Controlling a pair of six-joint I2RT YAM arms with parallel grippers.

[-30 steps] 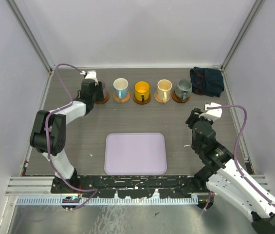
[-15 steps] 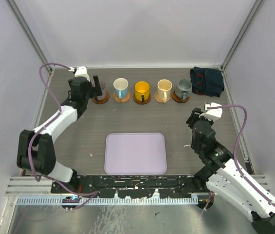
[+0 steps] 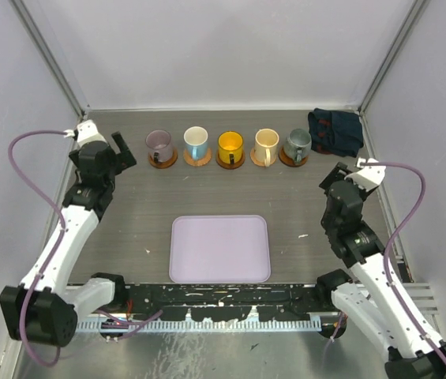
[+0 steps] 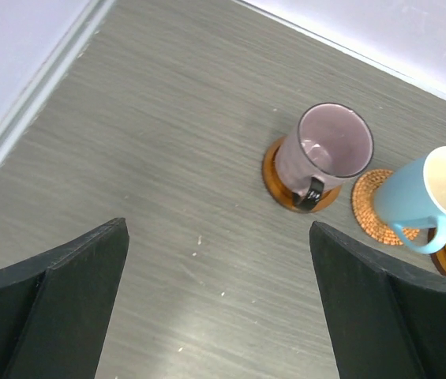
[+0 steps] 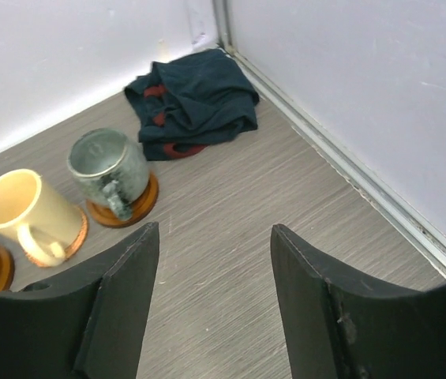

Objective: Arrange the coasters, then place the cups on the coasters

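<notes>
Left gripper (image 4: 216, 230): fingers spread wide, empty. Purple cup (image 4: 329, 150) on coaster (image 4: 272, 166), ahead, toward right finger. Right gripper (image 5: 213, 233): fingers apart, empty. Grey-green cup (image 5: 112, 167) ahead, left of left finger.

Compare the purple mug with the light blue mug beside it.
The purple mug is translucent grey-purple with a dark handle. The light blue mug is opaque and white inside, with a handle of its own colour. The purple mug ends the row on the left, and the light blue mug stands second. Both stand upright and empty, each on a coaster, with their handles turned the same way.
</notes>
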